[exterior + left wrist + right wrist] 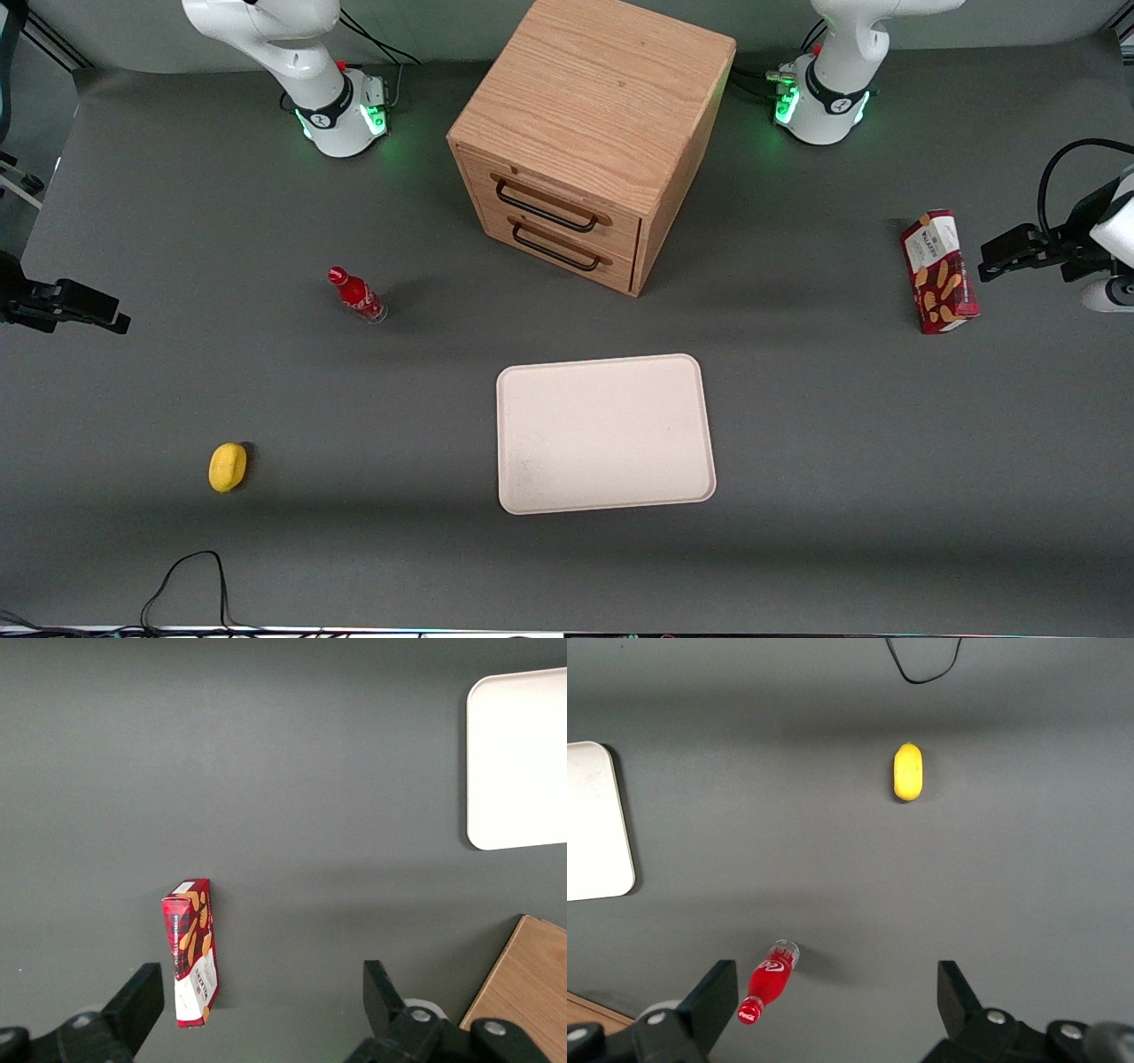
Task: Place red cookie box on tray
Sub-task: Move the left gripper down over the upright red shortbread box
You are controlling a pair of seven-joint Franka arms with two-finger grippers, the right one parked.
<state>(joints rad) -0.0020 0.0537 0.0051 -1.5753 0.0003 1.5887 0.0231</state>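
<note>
The red cookie box (941, 272) lies flat on the grey table toward the working arm's end, with its white label at the top. It also shows in the left wrist view (190, 952). My left gripper (992, 261) hovers high above the table, apart from the box. Its fingers are wide open and empty in the left wrist view (259, 997), and the box lies far below them. The cream-white tray (605, 434) lies flat and bare at the table's middle, nearer the front camera than the box; it also shows in the left wrist view (518, 753).
A wooden two-drawer cabinet (589, 133) stands farther from the front camera than the tray. A small red bottle (357, 295) and a yellow object (228, 467) sit toward the parked arm's end. A black cable (190, 576) loops at the table's near edge.
</note>
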